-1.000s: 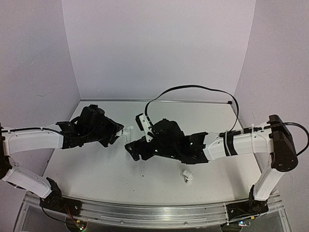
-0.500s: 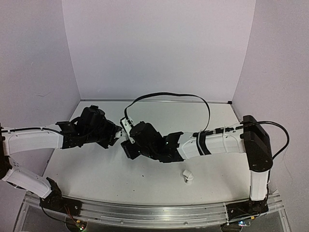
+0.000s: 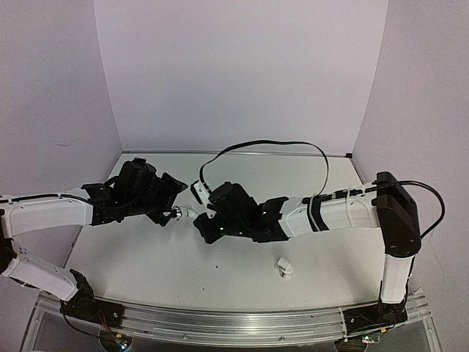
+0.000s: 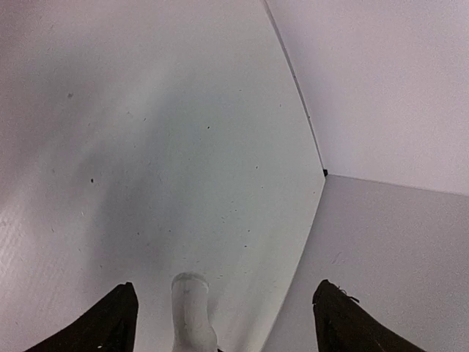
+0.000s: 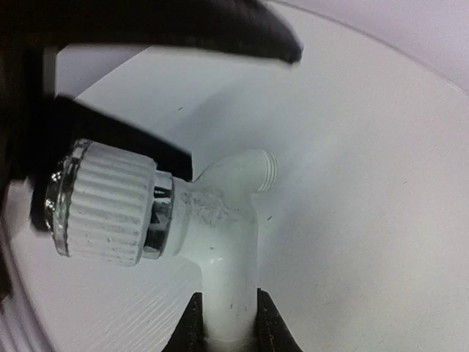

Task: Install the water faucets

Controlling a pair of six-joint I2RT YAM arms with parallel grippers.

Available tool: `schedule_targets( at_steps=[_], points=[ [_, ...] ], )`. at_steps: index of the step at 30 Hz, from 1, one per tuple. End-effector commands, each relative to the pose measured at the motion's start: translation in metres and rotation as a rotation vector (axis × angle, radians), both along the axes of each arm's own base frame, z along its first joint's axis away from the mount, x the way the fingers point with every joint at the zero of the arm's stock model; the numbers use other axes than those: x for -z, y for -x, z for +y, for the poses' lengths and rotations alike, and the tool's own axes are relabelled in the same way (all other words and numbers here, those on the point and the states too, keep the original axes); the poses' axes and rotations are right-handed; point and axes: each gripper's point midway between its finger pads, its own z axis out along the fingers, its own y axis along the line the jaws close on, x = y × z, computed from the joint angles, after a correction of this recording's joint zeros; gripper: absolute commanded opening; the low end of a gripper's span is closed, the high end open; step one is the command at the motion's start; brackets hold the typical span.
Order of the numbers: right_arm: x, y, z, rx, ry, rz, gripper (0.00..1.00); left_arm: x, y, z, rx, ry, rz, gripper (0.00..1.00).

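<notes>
One white water faucet (image 3: pixel 183 213), with a ribbed knob (image 5: pixel 102 202) and a chrome ring, hangs above the table between both arms. My right gripper (image 5: pixel 229 326) is shut on its white stem (image 5: pixel 227 286); a threaded spout (image 5: pixel 265 169) points away. My left gripper (image 3: pixel 174 207) stands open around the faucet's other end. In the left wrist view a white tube end (image 4: pixel 192 308) rises between the spread fingers (image 4: pixel 117 323), closer to the left one and touching neither. A second small white faucet part (image 3: pixel 284 268) stands on the table near the front.
The white table (image 3: pixel 146 264) is boxed in by pale walls at the back and sides. A black cable (image 3: pixel 264 145) loops over the right arm. An aluminium rail (image 3: pixel 234 323) runs along the near edge.
My right gripper has swung left to the faucet and shut on its stem. My left gripper, shut on the faucet before, has opened and let go.
</notes>
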Motion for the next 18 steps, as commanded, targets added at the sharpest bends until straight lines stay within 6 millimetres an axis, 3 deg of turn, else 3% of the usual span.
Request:
schedule_targets(
  at_steps=[1, 2, 5, 7, 8, 9, 12, 18],
  points=[
    [-0.064, 0.017, -0.025, -0.274, -0.33, 0.329, 0.0, -0.038, -0.006, 0.015, 0.124, -0.206, -0.251, 0.91],
    [-0.067, 0.028, -0.035, -0.352, -0.385, 0.468, 0.0, -0.045, -0.005, 0.02, 0.16, -0.261, -0.308, 0.95],
    [-0.083, 0.031, -0.067, -0.441, -0.48, 0.687, 0.0, -0.063, -0.001, 0.026, 0.247, -0.38, -0.449, 1.0],
    [-0.095, 0.041, -0.086, -0.502, -0.528, 0.863, 0.0, -0.088, 0.007, 0.019, 0.369, -0.443, -0.617, 1.0],
    [-0.096, 0.039, -0.089, -0.5, -0.535, 0.878, 0.0, -0.09, 0.009, 0.018, 0.389, -0.45, -0.64, 1.0],
    [-0.104, 0.046, -0.1, -0.534, -0.552, 0.979, 0.0, -0.109, 0.027, -0.001, 0.566, -0.461, -0.795, 1.0],
    [-0.117, 0.061, -0.108, -0.628, -0.556, 1.072, 0.0, -0.128, 0.057, -0.024, 0.795, -0.429, -0.988, 0.99],
    [-0.123, 0.079, -0.117, -0.684, -0.544, 1.167, 0.0, -0.137, 0.114, -0.055, 1.171, -0.272, -1.223, 0.97]
  ],
)
